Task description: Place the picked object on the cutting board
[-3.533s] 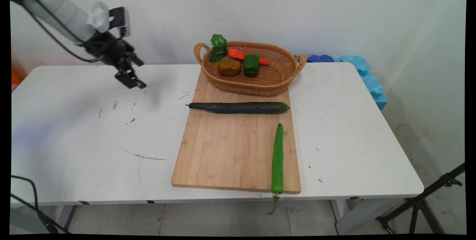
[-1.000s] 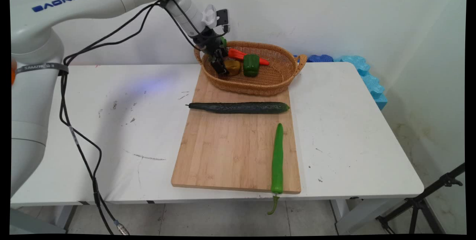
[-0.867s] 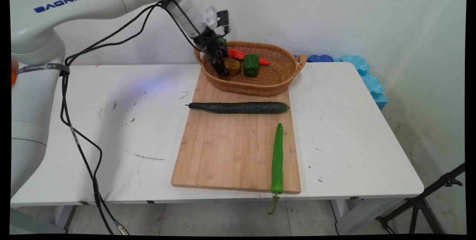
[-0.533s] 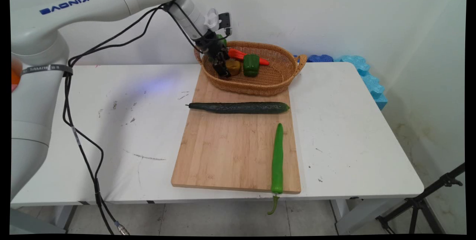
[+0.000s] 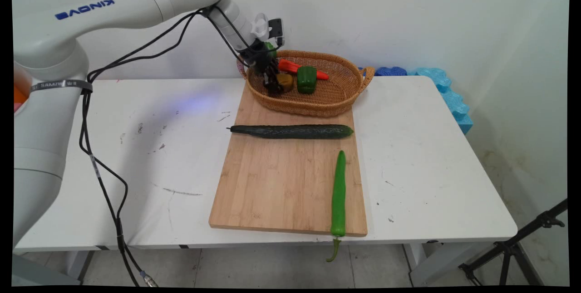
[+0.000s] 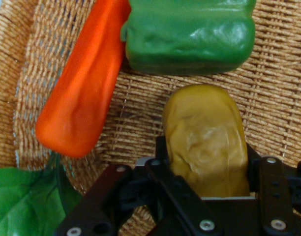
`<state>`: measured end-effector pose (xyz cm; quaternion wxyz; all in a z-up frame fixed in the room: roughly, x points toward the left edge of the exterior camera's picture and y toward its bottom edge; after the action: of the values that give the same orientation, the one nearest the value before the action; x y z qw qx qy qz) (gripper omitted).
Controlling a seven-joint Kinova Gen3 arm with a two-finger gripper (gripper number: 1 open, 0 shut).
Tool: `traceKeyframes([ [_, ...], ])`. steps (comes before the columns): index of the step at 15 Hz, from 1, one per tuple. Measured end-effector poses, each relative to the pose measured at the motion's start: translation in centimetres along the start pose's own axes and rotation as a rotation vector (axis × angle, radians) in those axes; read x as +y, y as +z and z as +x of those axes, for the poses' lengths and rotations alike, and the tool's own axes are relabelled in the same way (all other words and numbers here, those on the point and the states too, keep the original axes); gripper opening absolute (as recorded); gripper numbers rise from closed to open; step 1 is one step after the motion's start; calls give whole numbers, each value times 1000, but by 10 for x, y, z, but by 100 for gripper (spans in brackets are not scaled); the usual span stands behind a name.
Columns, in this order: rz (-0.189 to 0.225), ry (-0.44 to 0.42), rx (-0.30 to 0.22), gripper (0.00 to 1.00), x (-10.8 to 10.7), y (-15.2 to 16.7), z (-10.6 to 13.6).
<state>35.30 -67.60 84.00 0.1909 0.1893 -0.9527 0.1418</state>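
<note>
The gripper [image 6: 207,169] is down inside the wicker basket [image 5: 336,98] at the far end of the cutting board [image 5: 281,179], at the basket's left end. Its fingers [image 6: 163,162] stand spread on either side of the yellow-brown potato [image 6: 204,135], close against its flanks; whether they press it cannot be told. The potato's long axis runs straight out between them. The green bell pepper [image 6: 190,34] lies just beyond, the carrot [image 6: 84,93] beside it.
</note>
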Motion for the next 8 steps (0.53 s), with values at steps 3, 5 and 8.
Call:
traceKeyframes([
  [3, 5, 4, 0, 0, -1, -1, 1],
  [5, 9, 12, 3, 0, -2, -4, 2],
  [8, 15, 27, 13, 0, -1, -14, 5],
])
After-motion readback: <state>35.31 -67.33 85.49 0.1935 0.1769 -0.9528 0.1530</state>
